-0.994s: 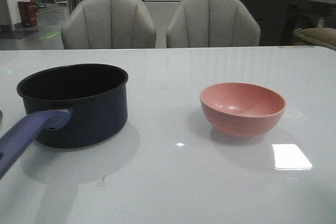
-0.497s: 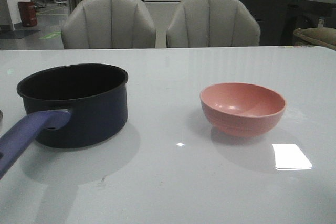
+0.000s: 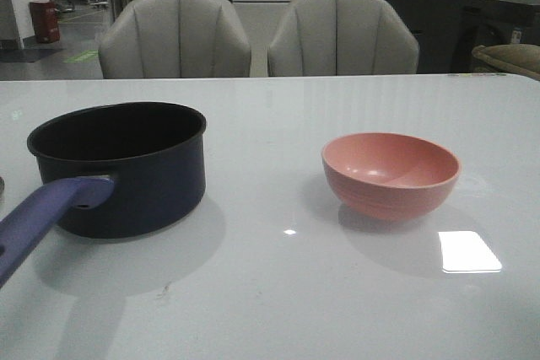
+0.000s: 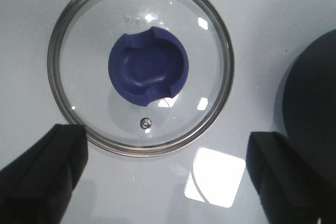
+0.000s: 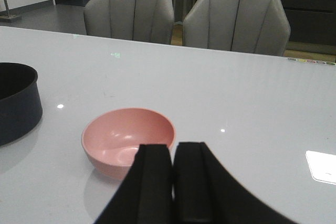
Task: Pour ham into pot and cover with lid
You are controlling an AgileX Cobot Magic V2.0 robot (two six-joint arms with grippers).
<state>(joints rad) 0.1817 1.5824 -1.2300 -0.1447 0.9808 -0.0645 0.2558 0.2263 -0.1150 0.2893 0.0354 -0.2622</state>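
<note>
The lid (image 4: pixel 139 64) lies flat on the white table (image 3: pixel 278 292), knob up, beyond the left gripper (image 4: pixel 168 174); that gripper's jaws are spread wide, one finger (image 4: pixel 39 174) just beside the lid's rim, nothing between them; the lid is clear glass with a shiny metal rim and a blue knob. The pot (image 3: pixel 126 166) stands open, dark navy, its purple-blue handle pointing toward the near left edge. The pink bowl (image 3: pixel 391 173) sits well apart to its right, just beyond the right gripper (image 5: pixel 173 182), whose jaws are pressed together, holding nothing. No ham can be made out in the bowl.
</note>
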